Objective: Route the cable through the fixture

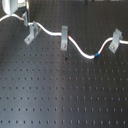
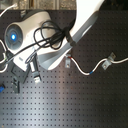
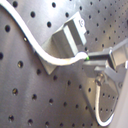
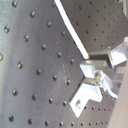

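White cable [image 1: 80, 49] across three fixtures [image 1: 64, 38]

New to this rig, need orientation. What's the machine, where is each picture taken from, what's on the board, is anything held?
It is one robot arm, white, with a two-fingered gripper at its end. Both exterior views come from fixed cameras off the arm; both wrist views come from cameras riding on the gripper, so they look close-up at the work.

The surface is a dark perforated board. Three small metal clips stand on it, the fixture. A white cable with a blue band runs along past them.

In the first wrist view the jaws appear closed on the cable, beside one clip.
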Robot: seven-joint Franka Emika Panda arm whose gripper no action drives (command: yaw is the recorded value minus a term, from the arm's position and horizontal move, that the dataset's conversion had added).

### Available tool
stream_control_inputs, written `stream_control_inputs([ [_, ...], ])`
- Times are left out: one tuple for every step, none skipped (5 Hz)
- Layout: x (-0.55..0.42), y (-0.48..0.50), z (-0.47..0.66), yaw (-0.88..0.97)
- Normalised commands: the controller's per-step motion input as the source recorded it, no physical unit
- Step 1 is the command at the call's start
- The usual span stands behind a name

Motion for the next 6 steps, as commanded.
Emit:
stream_control_inputs([
  [0.005, -0.305, -0.75, 0.18],
  [-0.006, -0.303, -0.75, 0.19],
  [0.431, -0.117, -0.02, 0.4],
  [0.32, 0.071, 0.22, 0.69],
  [0.178, 0.02, 0.23, 0.81],
  [0.033, -0.003, 0.38, 0.86],
])
